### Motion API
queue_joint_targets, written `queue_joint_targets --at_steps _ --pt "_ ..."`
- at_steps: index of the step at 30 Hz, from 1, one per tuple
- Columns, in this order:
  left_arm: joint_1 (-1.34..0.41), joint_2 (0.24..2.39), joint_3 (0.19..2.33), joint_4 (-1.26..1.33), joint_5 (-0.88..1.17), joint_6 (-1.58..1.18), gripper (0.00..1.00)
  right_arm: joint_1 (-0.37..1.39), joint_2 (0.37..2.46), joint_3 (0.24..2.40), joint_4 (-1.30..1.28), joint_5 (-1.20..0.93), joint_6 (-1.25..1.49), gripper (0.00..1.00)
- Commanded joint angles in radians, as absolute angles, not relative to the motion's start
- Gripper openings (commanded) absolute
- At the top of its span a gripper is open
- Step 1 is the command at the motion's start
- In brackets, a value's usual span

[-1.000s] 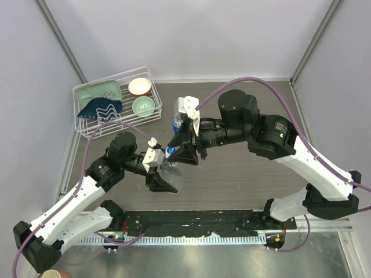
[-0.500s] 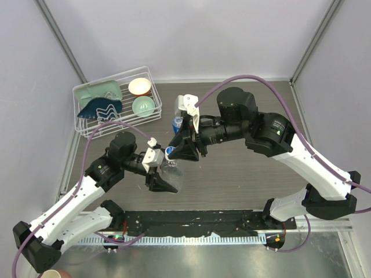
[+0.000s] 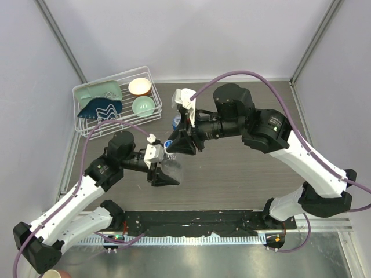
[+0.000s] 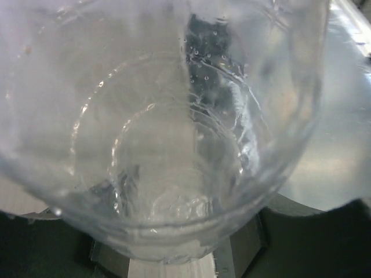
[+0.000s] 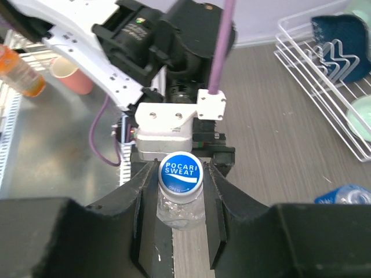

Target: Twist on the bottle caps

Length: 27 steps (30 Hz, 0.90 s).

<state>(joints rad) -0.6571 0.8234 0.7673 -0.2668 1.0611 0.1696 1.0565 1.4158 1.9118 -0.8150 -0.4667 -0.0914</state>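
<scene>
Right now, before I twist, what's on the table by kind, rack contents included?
Bottles: 2 (clear bottle, blue-label bottle)
Caps: 1 in view (blue-topped cap, on the clear bottle)
Bowls: 2 (cream bowl, green bowl)
Dishes: 2 (pale green dish, dark blue dish)
Racks: 1 (wire rack)
Total: 8

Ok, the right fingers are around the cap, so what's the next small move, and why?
Probably twist the right gripper clockwise to start threading. Its fingers look closed on the blue cap, which sits on the neck of the clear bottle. The left gripper holds that bottle's body, so it should resist the turn.
</scene>
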Motion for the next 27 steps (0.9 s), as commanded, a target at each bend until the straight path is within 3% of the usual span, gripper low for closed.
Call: queue_joint_targets --at_steps 1,5,16,27 --pt "-0.652 0.815 0.775 -0.059 0.841 0.155 0.0 1.06 1.482 1.934 -0.904 -0.289 -0.035 0.01" --pt "-0.652 0.81 0.739 0.02 0.698 0.17 0.0 1.06 1.488 1.901 -0.893 -0.079 0.044 0.01" --pt "-0.652 0.796 0.678 0.144 0.492 0.196 0.0 1.112 1.496 1.838 -0.804 0.219 0.257 0.01" --pt "-0.652 0.795 0.632 0.212 0.316 0.233 0.0 1.244 1.692 2.003 -0.995 0.734 0.457 0.01"
